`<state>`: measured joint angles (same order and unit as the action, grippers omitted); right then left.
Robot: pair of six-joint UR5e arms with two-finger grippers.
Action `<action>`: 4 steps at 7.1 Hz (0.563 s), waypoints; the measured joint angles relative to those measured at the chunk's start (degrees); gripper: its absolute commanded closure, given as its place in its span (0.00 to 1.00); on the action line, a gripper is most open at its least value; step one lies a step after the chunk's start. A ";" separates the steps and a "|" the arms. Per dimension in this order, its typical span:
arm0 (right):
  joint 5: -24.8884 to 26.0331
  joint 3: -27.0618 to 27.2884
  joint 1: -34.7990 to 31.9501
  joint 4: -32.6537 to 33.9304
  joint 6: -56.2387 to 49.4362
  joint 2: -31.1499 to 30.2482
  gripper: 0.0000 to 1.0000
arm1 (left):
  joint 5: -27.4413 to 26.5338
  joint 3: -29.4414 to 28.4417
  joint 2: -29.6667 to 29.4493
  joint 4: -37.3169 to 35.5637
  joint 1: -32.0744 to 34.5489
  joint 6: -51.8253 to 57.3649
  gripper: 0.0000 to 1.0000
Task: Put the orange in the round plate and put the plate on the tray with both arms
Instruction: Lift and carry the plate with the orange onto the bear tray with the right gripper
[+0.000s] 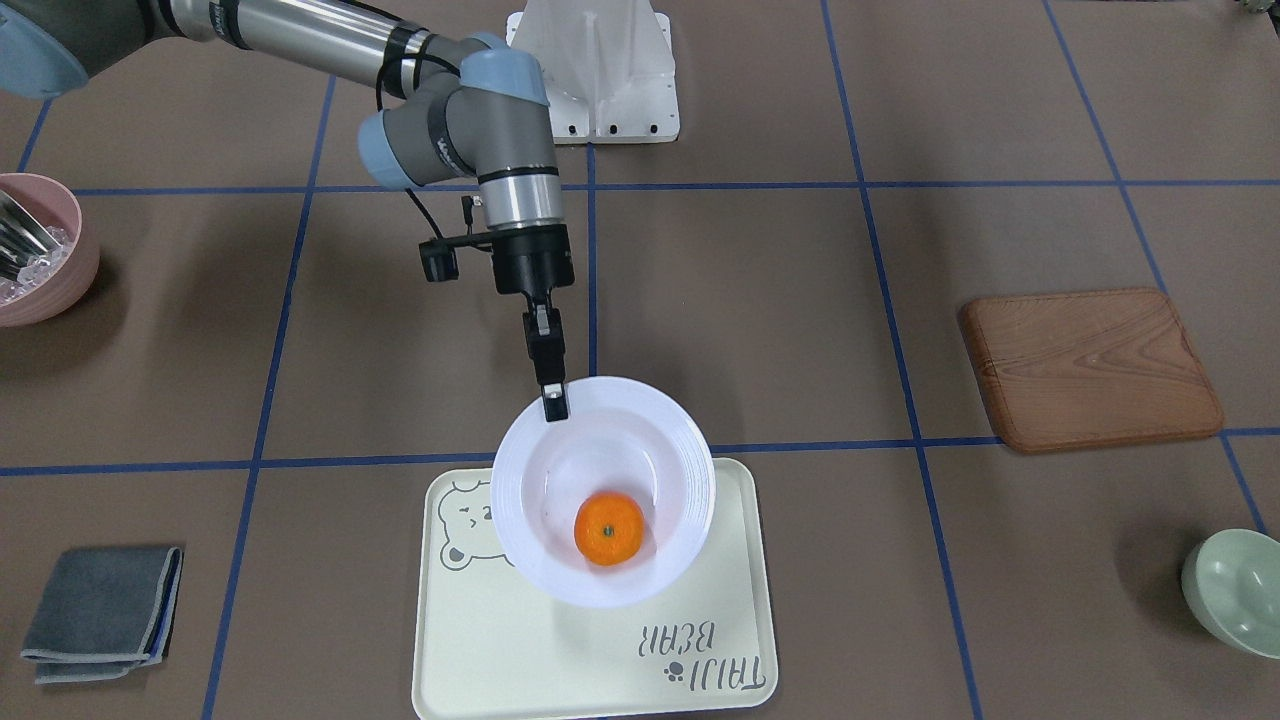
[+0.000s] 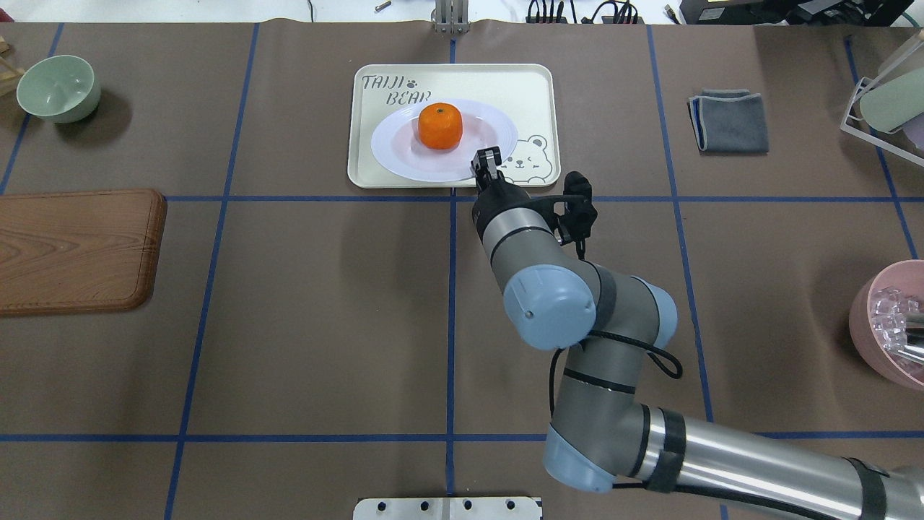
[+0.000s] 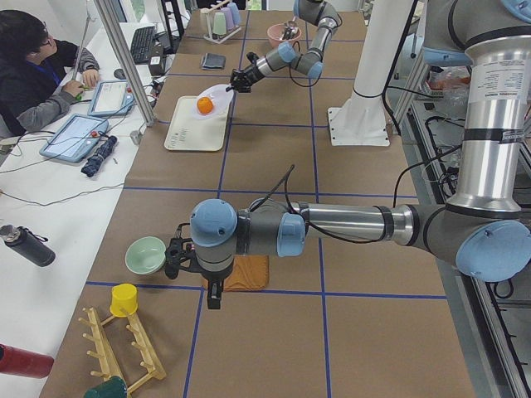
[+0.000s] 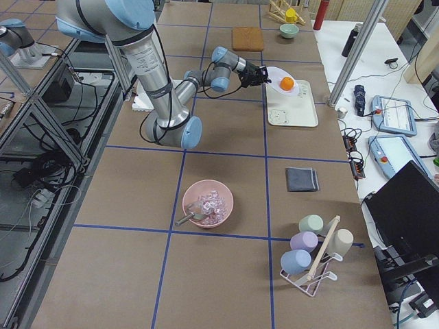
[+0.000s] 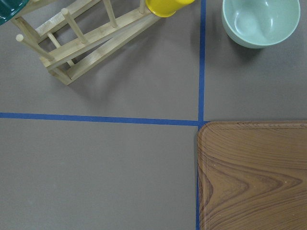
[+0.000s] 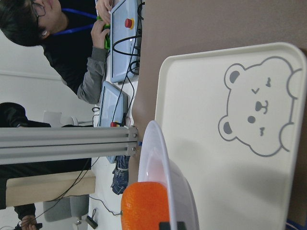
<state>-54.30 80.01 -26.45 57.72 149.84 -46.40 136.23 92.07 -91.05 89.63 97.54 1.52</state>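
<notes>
The orange (image 1: 609, 529) lies in the white round plate (image 1: 530, 500), which hangs tilted just above the cream tray (image 1: 560, 660). My right gripper (image 1: 553, 400) is shut on the plate's rim on the robot's side. Overhead, the orange (image 2: 439, 126) and plate (image 2: 397, 148) sit over the tray (image 2: 527, 94), with the right gripper (image 2: 489, 160) at the near rim. In the right wrist view the plate (image 6: 163, 158) stands clear of the bear-printed tray (image 6: 216, 167). My left gripper (image 3: 214, 294) hangs by the wooden board; I cannot tell whether it is open or shut.
A wooden board (image 2: 72, 249) and a green bowl (image 2: 58, 87) lie on the robot's left. A pink bowl (image 1: 35, 250) of ice and a grey cloth (image 1: 105, 610) are on its right. A wooden rack (image 5: 81, 43) stands near the left arm. A person (image 3: 33, 66) sits across the table.
</notes>
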 measured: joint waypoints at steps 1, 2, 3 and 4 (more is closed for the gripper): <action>0.19 -6.75 -1.43 -0.02 1.82 3.97 1.00 | 0.00 0.26 -0.02 -0.02 -0.50 -0.10 0.01; 0.54 -11.76 -1.98 -0.17 2.59 6.70 1.00 | 0.00 0.40 -0.05 -0.01 -0.92 -0.11 0.01; 0.77 -15.79 -2.02 -0.42 2.87 8.50 0.76 | 0.00 0.44 -0.08 0.01 -1.30 -0.14 0.01; 0.84 -18.29 -1.68 -0.61 2.92 9.30 0.45 | 0.00 0.46 -0.08 0.01 -1.57 -0.16 0.01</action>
<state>-53.47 61.72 -28.13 57.11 152.76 -37.10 136.23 92.54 -91.14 89.65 95.97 1.36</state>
